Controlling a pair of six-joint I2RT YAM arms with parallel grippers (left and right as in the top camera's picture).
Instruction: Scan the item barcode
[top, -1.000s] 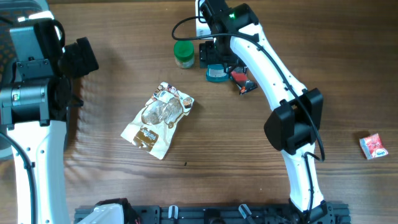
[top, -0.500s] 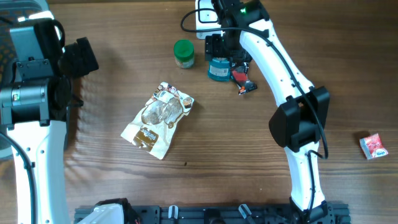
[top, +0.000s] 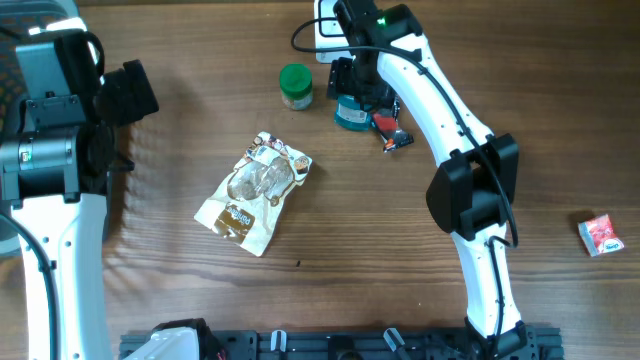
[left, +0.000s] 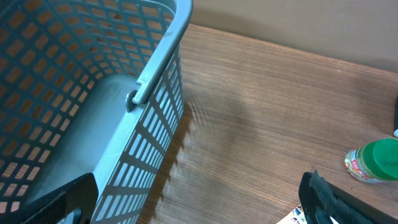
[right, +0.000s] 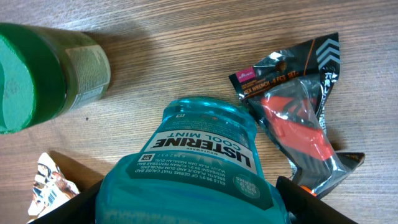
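The mouthwash bottle (right: 199, 162) is straddled by the right gripper (right: 189, 202); whether it is gripped cannot be told; the left gripper (left: 189, 199) is held wide, empty.

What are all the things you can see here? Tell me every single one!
mouthwash bottle: one, teal, far side of table, between the right gripper's fingers
jar: one, green lid, left of the bottle
wrench pack: one, black and red, right of the bottle
snack bag: one, white and brown, middle
small box: one, red, far right
basket: one, blue-grey, left edge
white device: one, far edge, partly hidden
table: one, brown wood
left gripper: one, black, open, beside the basket
right gripper: one, black, around the bottle
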